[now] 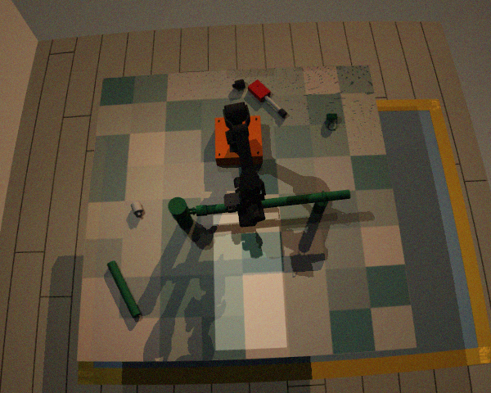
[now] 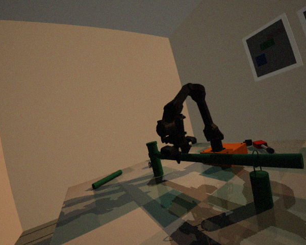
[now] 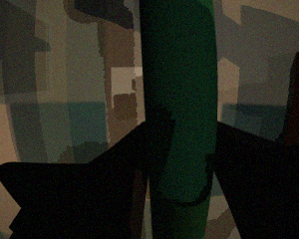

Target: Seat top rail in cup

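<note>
The green rail [image 1: 296, 200] [image 2: 216, 158] [image 3: 181, 60] runs through the loop cap's wire loop [image 1: 323, 196] [image 2: 254, 168] above the short post [image 1: 315, 222] [image 2: 261, 191]. Its left end lines up with and meets the thicker rail-end cup [image 1: 201, 210] beside the big post [image 1: 177, 206] [image 2: 156, 164]; how deep it sits is unclear. The cup hangs high, a little below the post cap [image 2: 151, 143]. The dark brace band is hard to make out. My gripper [image 1: 246, 206] [image 2: 178, 157] [image 3: 173, 125] is shut on the rail, nearer the big post, one finger on each side. The arm partly hides the grip.
A loose green tube [image 1: 123, 289] [image 2: 107, 179] lies front left. A small whitish fitting [image 1: 137, 209] lies left of the big post. The orange base [image 1: 222, 147] [image 2: 237, 148] stands behind the rail. A red-handled tool [image 1: 259, 90] [image 2: 259, 144] and a small green looped cap [image 1: 331, 116] lie farther back.
</note>
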`<move>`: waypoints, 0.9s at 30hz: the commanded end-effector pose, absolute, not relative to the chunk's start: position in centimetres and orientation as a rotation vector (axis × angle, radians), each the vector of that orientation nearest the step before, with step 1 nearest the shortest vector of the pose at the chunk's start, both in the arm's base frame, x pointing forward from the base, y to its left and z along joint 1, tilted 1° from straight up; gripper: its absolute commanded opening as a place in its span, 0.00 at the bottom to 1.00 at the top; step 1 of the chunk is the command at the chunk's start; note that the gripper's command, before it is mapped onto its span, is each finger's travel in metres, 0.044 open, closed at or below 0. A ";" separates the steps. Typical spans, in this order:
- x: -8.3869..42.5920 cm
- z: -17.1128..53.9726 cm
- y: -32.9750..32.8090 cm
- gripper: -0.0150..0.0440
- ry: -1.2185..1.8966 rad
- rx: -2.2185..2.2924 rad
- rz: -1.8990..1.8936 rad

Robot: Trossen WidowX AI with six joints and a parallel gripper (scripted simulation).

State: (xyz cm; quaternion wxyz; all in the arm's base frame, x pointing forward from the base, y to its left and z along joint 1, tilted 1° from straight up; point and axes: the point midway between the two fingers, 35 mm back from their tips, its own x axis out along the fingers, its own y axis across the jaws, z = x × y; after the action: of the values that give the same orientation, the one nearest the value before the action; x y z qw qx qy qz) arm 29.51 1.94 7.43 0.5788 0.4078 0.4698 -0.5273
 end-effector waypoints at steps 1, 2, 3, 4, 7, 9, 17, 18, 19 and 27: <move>29.6 8.0 1.6 0.25 1.084 0.948 -1.230; 29.6 8.0 1.5 0.25 1.084 0.948 -1.230; 29.6 8.0 1.5 0.25 1.084 0.948 -1.230; 29.6 8.0 1.5 0.25 1.084 0.948 -1.230; 29.6 8.0 1.5 0.25 1.084 0.948 -1.230; 29.6 8.0 1.5 0.25 1.084 0.948 -1.230; 29.7 8.1 1.5 0.25 1.083 0.947 -1.230; 29.7 8.1 1.5 0.25 1.083 0.947 -1.230; 29.7 8.2 1.5 0.25 1.083 0.947 -1.230; 29.5 7.6 1.7 0.25 1.099 0.950 -1.234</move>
State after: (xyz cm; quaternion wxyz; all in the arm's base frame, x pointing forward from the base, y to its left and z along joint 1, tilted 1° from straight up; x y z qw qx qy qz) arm 29.48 1.74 7.56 0.5782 0.4052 0.4709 -0.5289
